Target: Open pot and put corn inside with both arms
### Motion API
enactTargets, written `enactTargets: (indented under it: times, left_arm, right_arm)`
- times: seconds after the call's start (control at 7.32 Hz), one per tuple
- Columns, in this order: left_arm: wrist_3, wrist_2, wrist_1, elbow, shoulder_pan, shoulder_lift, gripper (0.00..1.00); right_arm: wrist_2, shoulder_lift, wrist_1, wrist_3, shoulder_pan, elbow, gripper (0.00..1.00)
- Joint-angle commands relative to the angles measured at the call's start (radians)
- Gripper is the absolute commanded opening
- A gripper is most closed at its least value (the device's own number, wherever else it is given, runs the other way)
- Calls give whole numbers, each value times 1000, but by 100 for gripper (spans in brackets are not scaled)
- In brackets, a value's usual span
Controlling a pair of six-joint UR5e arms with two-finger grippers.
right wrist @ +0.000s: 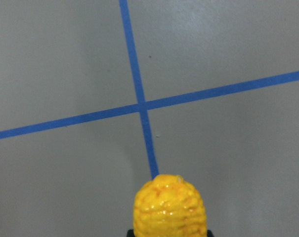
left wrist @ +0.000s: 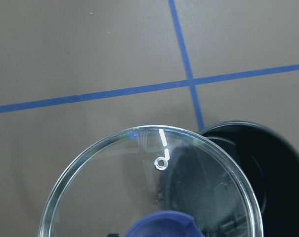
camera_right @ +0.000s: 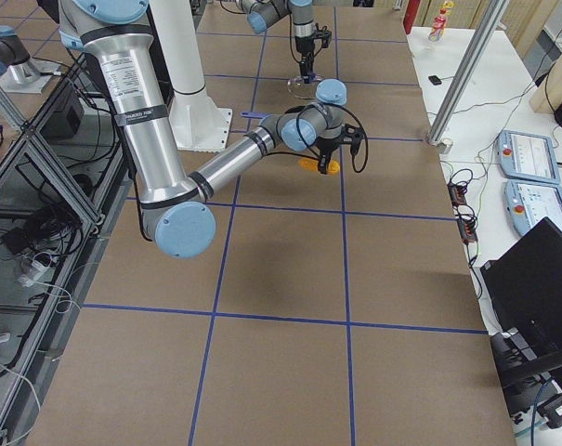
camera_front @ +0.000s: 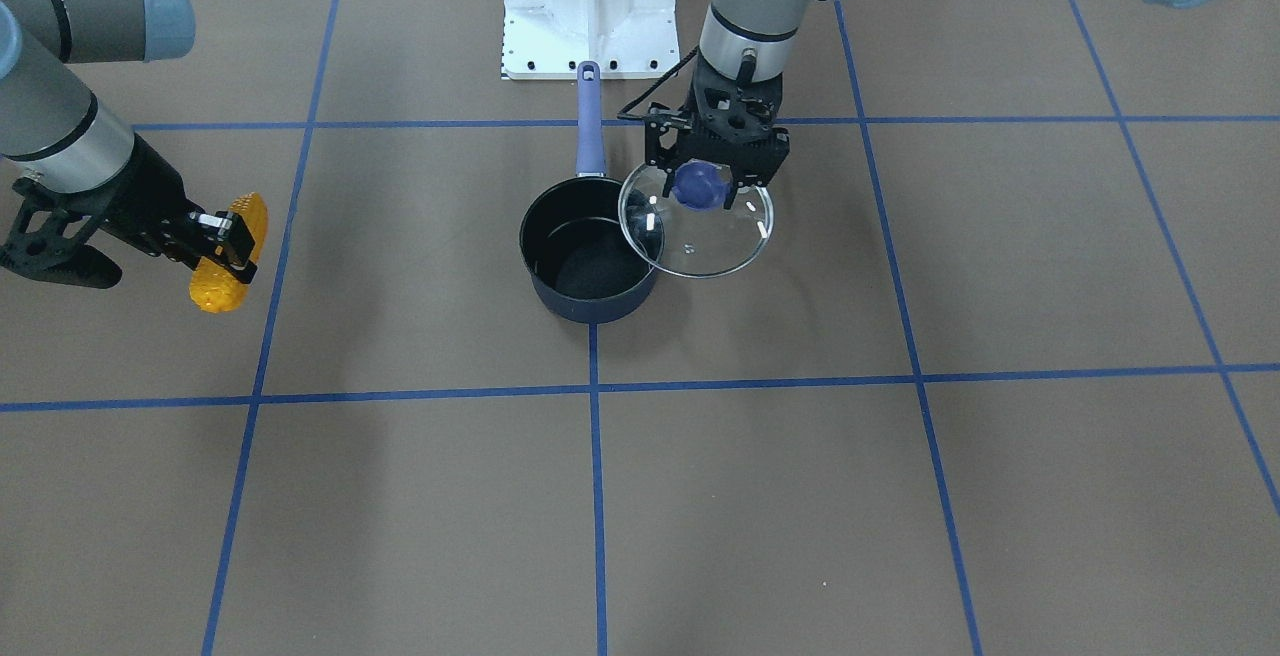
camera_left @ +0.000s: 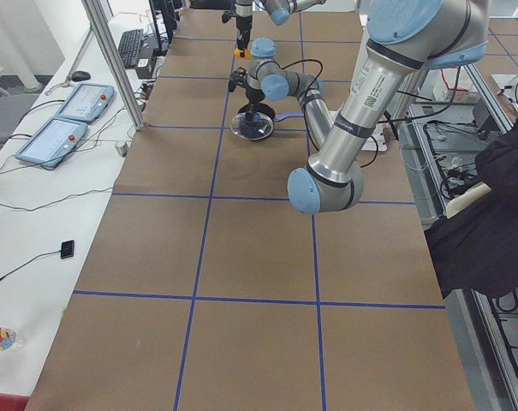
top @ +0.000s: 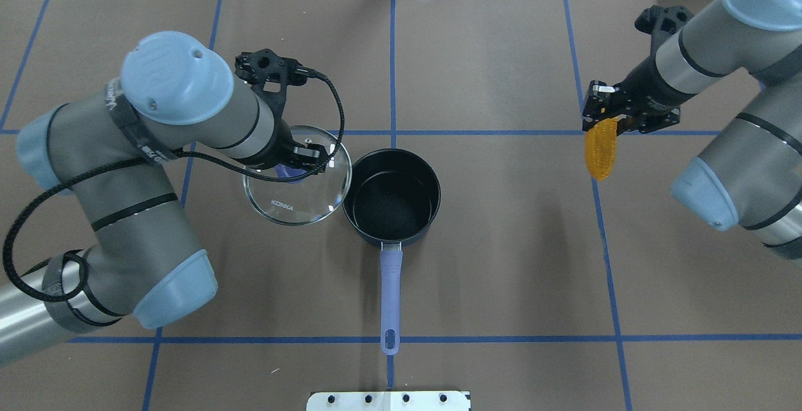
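- My left tool (top: 299,159) is pinched on the blue knob (camera_front: 700,184) of the glass lid (top: 294,195). The lid hangs just beside the pot (camera_front: 590,304), and in the front view its edge overlaps the rim on my left.
- The pot stands open near the middle of the table (camera_front: 900,496), black inside with nothing in it. Its long handle (top: 390,292) points back towards my base.
- My right tool (top: 603,118) is clamped around the middle of the corn (top: 599,151), which juts out past the fingers. It is held well apart from the pot, out on my right.
- I judge the opening done; what is left is carrying the corn over and dropping it in.
- To do that well, I should move the lid further left first, so that its edge is clear of the rim and the whole mouth is free.
- The right arm should come in high enough for the hanging cob to clear the pot wall, then centre over the black floor.
- I should lower the cob before spreading the fingers, as it could bounce or roll out if dropped from high up.
- I should approach from the side away from the handle and the lid, so the two arms stay apart.
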Motion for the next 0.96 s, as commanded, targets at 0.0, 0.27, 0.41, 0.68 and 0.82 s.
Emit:
enactTargets:
  times: [0.0, 0.27, 0.41, 0.68, 0.82]
  left_arm:
    - [101, -59, -163, -11, -74, 184, 55]
    - [237, -128, -276, -7, -164, 339, 55]
    - [299, -130, -361, 0, -189, 429, 55]
    - [344, -200, -513, 52, -232, 530, 55]
    - [364, -202, -562, 70, -234, 568, 55]
  right_arm:
    - [-40, 110, -29, 128, -81, -6, 40]
    - [-109, 177, -31, 230, -172, -8, 41]
    - [-158, 201, -31, 271, -219, -10, 41]
    - [-189, 255, -31, 325, -278, -22, 41]
    - [-229, 279, -31, 348, -312, -34, 41]
